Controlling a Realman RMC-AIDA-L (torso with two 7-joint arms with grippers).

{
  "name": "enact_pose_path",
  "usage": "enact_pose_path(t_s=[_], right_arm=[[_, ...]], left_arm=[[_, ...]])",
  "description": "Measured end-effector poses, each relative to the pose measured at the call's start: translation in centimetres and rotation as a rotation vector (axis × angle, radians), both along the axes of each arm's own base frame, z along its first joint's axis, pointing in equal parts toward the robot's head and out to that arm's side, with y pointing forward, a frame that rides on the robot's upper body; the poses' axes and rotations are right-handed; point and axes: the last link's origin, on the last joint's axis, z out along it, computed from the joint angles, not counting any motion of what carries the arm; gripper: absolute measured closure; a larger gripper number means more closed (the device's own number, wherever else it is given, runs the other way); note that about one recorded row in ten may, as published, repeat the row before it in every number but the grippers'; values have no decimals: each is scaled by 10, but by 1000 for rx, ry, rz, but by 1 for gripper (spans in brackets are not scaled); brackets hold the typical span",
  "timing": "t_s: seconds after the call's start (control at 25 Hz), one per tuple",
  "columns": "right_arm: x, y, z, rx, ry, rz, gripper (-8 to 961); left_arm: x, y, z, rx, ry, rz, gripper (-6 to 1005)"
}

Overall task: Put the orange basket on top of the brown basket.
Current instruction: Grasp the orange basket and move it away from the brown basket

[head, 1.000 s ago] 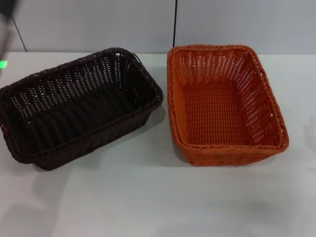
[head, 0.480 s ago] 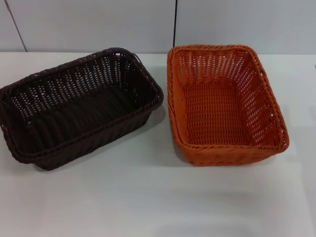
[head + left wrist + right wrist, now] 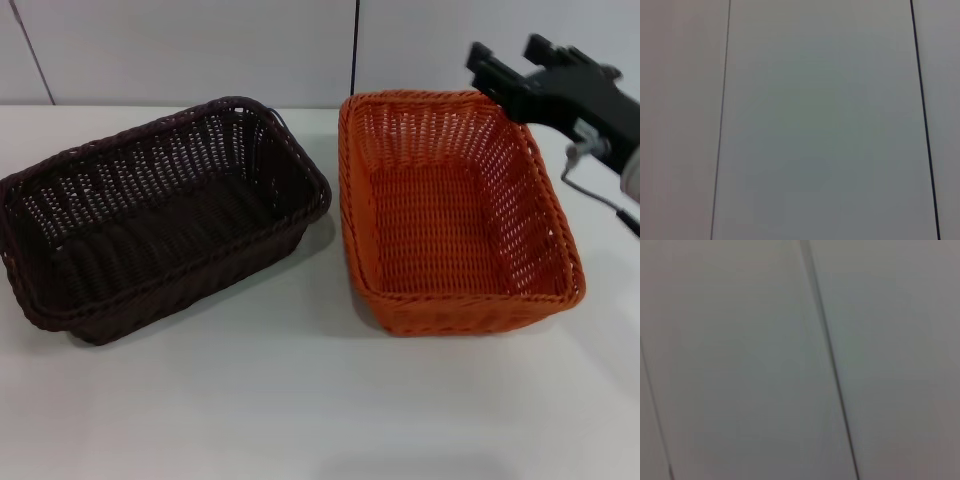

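The orange basket [image 3: 455, 210] sits on the white bench [image 3: 300, 400] just below and to the left of the right gripper [image 3: 510, 68], whose two black fingers are spread apart and hold nothing, while the brown basket [image 3: 160, 215] lies farther left, beside the orange one.

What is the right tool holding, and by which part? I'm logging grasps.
Nothing. The right tool is open above the far right corner of the orange basket, not gripping it. The left tool is out of view.
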Motion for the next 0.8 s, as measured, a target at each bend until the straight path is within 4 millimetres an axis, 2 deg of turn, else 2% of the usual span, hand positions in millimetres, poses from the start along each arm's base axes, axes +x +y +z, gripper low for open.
enact_pose_path(t_s=[0.12,0.16,0.24,0.32,0.36,0.56,0.8], right_arm=[[-23,4,12,-121,-137,-22,261],[-32,0,22,-232,-259,-30,261],[-34,-2,25,-266,-297,-30,261],[-35,-12,32,-401,-422,-10,262],[-34,-21,35,-527,-529,20,262],[-29,-28,46,-696,-689,70,263],[-23,-23,41,-767,-779,45,263]], left_arm=[[-6,-4,-2,-10,0,21,353],[-12,-6,-7,-29,-3,49,354],[-14,-5,-9,-39,1,60,354],[-15,-4,-10,-46,-2,67,354],[-16,-4,-12,-55,-5,76,354],[-21,-1,-13,-64,-13,98,354],[-21,0,-15,-67,-20,98,354]])
